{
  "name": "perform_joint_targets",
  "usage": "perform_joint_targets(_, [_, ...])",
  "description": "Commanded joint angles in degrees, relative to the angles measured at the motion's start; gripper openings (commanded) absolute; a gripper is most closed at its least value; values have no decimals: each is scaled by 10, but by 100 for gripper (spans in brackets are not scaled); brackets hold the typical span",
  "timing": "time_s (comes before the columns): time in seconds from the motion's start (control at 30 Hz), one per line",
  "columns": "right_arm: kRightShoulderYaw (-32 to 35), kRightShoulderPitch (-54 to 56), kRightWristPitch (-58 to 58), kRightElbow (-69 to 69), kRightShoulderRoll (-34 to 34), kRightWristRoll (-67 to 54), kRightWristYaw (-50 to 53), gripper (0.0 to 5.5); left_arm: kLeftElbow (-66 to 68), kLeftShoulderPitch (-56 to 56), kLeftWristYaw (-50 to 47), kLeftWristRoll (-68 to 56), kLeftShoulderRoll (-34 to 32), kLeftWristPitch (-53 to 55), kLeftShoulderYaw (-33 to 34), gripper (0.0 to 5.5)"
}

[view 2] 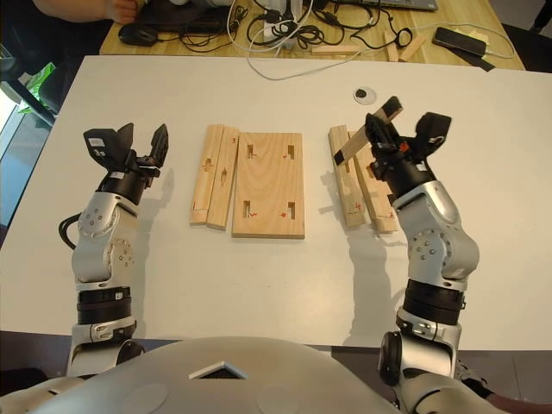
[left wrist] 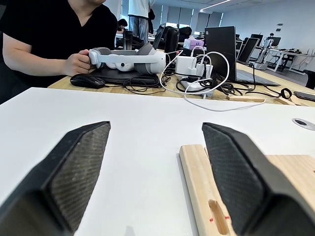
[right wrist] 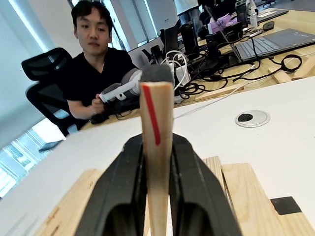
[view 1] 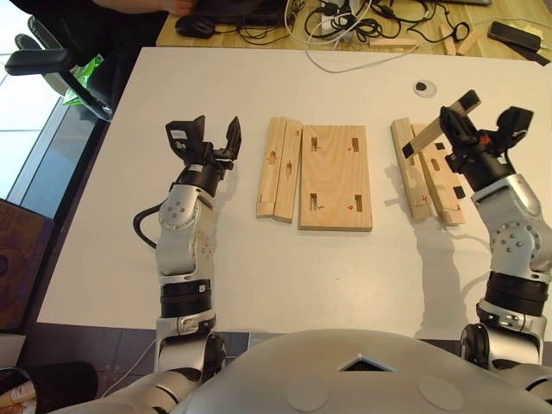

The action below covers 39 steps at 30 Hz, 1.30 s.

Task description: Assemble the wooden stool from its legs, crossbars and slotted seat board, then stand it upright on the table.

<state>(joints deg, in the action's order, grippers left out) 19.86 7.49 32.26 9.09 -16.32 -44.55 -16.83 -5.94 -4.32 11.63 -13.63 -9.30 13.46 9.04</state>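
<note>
Stool parts: location? (OPERATOR)

Table (view 1: 259, 276) carries all but one, flat. Seat board (view 1: 335, 177) lies mid-table, slots (view 1: 313, 138) up. Left legs (view 1: 279, 168) lie just beside its left edge; right legs (view 1: 420, 194) lie apart on its right. My right gripper (view 1: 459, 125) pinches a crossbar (view 1: 423, 140), raised and tilted above the right legs. My left gripper (view 1: 216, 136) hangs spread and empty, beside the left legs. (UNIT)

Procedure for this step? (OPERATOR)

Judged step: join the crossbar to a leg. Square the bar end to the joint before lowering. Press straight down; no twist. Steady that leg with my left jaws, else it will likely slide. (UNIT)
</note>
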Motion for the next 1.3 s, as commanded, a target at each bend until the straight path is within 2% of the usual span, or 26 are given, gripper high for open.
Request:
perform_joint_targets(0.03, [85, 9, 54, -57, -6, -113, -12, 40, 3, 0, 3, -4, -10, 14, 4, 343])
perform_joint_targets(0.17, [137, 5, 91, -112, -36, -173, -37, 40, 6, -2, 7, -8, -10, 19, 3, 343])
perform_joint_targets(0.3, [143, 4, 90, -132, -57, -163, -48, 40, 8, -4, 7, -8, -7, 17, 2, 343])
perform_joint_targets(0.57, [122, 37, 33, -176, -50, -99, -52, 40, 6, -12, 0, -9, 0, 19, 1, 343])
perform_joint_targets(0.8, [120, 48, -11, -238, -82, -40, -75, 40, -1, -11, -4, -10, 1, 23, 1, 343])
perform_joint_targets(1.3, [43, 108, -70, -359, -95, 78, -168, 40, -9, -13, -12, -10, 2, 31, 1, 343])
